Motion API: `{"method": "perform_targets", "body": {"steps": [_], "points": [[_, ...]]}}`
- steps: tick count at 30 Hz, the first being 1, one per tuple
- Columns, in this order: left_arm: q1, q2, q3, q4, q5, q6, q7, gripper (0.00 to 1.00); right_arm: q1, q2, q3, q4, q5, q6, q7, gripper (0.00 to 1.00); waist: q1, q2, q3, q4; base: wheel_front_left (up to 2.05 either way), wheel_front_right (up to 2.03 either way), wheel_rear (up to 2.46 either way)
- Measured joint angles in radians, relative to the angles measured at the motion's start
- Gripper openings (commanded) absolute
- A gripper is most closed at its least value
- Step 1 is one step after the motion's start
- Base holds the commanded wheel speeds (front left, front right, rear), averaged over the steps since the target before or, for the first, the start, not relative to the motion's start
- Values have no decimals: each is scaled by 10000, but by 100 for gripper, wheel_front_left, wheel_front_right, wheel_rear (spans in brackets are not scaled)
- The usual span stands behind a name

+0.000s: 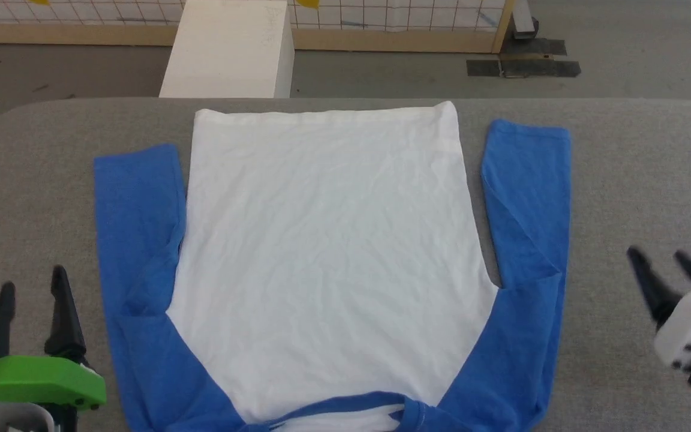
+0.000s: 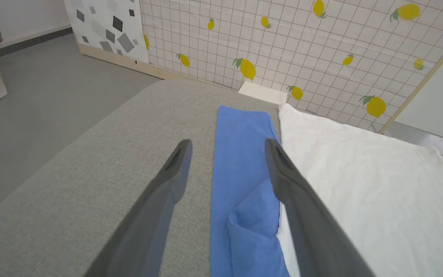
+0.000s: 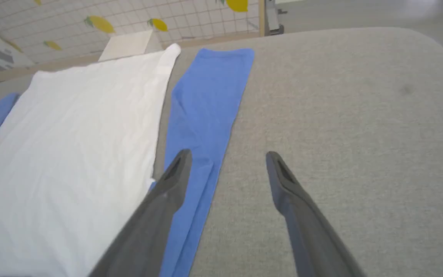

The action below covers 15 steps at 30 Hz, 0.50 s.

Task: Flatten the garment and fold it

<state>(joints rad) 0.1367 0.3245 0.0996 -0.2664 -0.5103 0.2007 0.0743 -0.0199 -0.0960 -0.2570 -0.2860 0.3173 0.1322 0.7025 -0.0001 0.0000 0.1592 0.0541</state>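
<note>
Left end effector [image 1: 33, 279], right end effector [image 1: 656, 253] spread, empty — garment [image 1: 327, 240] flat on grey table [image 1: 621, 156] — lemon-print wall [image 2: 321, 57] behind.

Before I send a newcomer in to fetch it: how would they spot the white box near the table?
Find the big grey table with the shirt spread on it. Just beyond its far edge stands the box. It is plain white and hard-edged, unlike the lemon-printed wall behind it.
</note>
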Motion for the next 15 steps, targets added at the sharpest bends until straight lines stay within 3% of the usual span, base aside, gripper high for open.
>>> {"method": "perform_targets", "body": {"steps": [4,6,15], "points": [[-504,-82,-184,460,777,-497,-2420,100,-2240,-69,-487,1273,-1099,0,-589,100,0,0,403,-71,0,0,0],[-747,-142,-253,727,1012,-675,-2982,100,-3247,-92,-522,2088,-1446,0,-593,100,0,0,655,-80,0,0,0],[-2076,-1057,-29,748,1768,-1494,-3285,100,-7122,-495,-593,5141,-3593,0,575,100,1,0,2159,145,0,0,0]]}}
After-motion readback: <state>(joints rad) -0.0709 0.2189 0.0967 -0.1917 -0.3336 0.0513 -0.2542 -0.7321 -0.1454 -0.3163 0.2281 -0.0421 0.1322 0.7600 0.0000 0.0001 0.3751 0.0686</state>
